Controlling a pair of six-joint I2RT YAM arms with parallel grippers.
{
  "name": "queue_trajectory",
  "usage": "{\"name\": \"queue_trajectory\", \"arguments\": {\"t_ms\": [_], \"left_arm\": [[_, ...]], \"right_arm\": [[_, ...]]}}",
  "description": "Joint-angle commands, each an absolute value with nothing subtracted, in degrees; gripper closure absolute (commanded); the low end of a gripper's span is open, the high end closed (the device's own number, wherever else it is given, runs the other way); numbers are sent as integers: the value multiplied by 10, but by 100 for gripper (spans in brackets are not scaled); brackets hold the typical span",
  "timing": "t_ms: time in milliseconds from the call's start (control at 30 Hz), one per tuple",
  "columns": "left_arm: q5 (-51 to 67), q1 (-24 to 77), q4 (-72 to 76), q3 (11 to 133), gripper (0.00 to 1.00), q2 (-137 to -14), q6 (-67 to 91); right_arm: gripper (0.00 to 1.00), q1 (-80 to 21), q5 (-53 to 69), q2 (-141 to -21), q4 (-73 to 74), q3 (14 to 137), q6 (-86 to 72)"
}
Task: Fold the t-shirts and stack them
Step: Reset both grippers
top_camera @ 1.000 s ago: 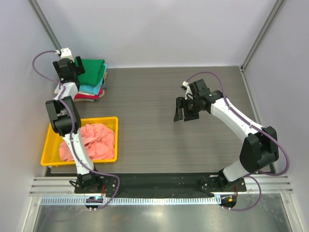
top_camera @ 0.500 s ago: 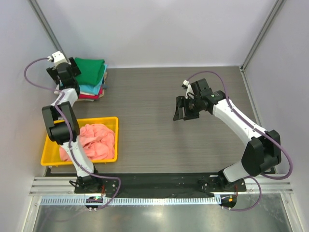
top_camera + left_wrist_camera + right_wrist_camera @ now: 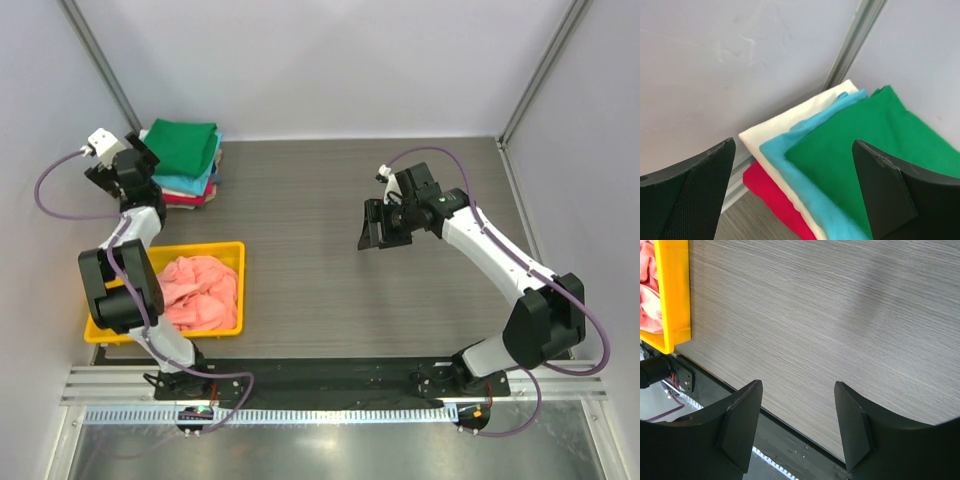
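Observation:
A folded stack of t-shirts sits in the back left corner, with the green shirt [image 3: 183, 145] on top. In the left wrist view the green shirt [image 3: 875, 135] lies over the sky-blue [image 3: 805, 160], cream [image 3: 772, 135] and red [image 3: 772, 192] shirts. A salmon-pink shirt [image 3: 200, 290] lies crumpled in the yellow tray [image 3: 100, 328]. My left gripper [image 3: 133, 162] is open and empty, just left of the stack, with its jaws [image 3: 794, 147] wide and facing the stack's corner. My right gripper [image 3: 382, 232] is open and empty above the bare table middle [image 3: 797, 386].
The yellow tray [image 3: 675, 295] stands at the near left, with the pink shirt [image 3: 647, 285] showing inside it. Grey walls and metal corner posts [image 3: 852, 42] close in the stack at the back left. The table's near edge has a black rail [image 3: 330, 372].
My left gripper has swung left and toward the front, so more of the green shirt now shows. My right gripper has hardly moved.

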State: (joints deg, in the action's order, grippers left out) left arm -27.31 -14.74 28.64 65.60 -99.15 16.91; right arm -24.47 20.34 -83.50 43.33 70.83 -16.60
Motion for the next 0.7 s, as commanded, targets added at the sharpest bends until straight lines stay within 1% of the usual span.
{"name": "queue_trajectory", "arguments": {"t_ms": [0,100,200,233,333,367,433,467,533,567,633,667], "left_arm": [[-316,-147,302,639,0,-921,206],[-317,-146,235,629,0,-875,205],[-328,-146,178,593,0,-806,232],[-319,-146,169,562,0,-764,242],[-270,-145,90,530,0,-699,284],[-254,-143,66,508,0,-650,295],[-226,-136,14,477,0,-598,331],[-179,-135,8,440,0,-544,342],[-154,-134,2,418,0,-497,327],[-144,-134,-44,416,0,-464,323],[-131,-132,-96,431,0,-439,287],[-136,-116,-152,440,0,-427,281]], "right_arm": [[34,-251,210,-805,423,719,-163],[34,-255,209,-797,420,716,-163],[34,-257,205,-789,418,714,-163],[34,-258,202,-788,418,713,-163],[34,-258,197,-780,417,711,-163],[34,-259,197,-778,417,710,-163],[34,-259,196,-775,416,709,-163],[34,-260,196,-773,415,709,-163],[34,-261,194,-770,414,708,-165],[34,-262,193,-764,414,707,-167],[34,-261,193,-753,412,703,-169],[34,-263,197,-747,411,701,-170]]}}
